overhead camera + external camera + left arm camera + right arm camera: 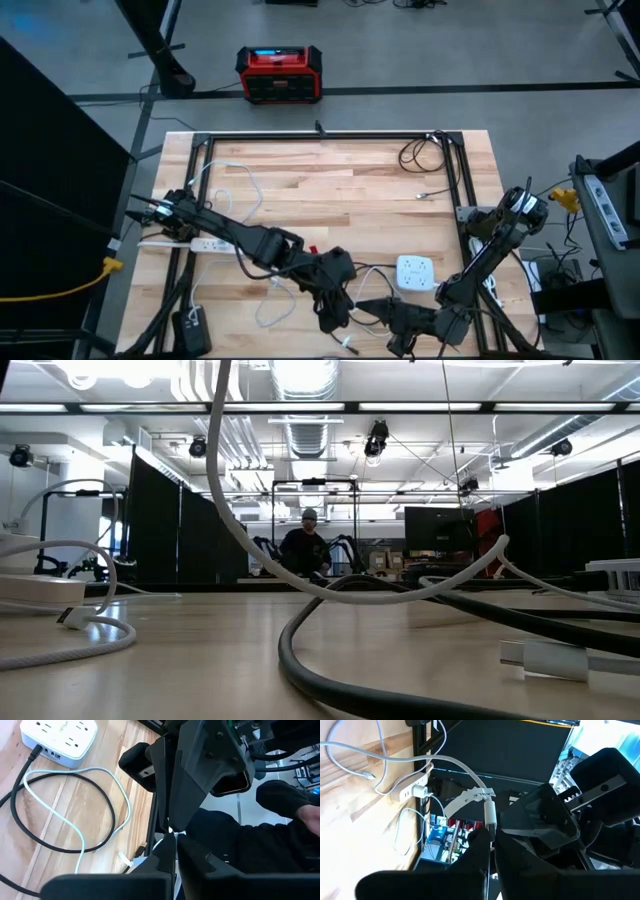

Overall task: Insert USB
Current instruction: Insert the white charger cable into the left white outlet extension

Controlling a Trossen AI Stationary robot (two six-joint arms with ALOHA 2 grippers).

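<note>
White USB plug (490, 815), on its white cable (465, 800), is pinched upright between the right gripper's (491, 842) closed fingers at the table's near edge. Facing it there, the left gripper (171, 837) is pressed shut at the plug. Behind them on the wooden table (340, 185) sits a white power hub (416, 272).
</note>
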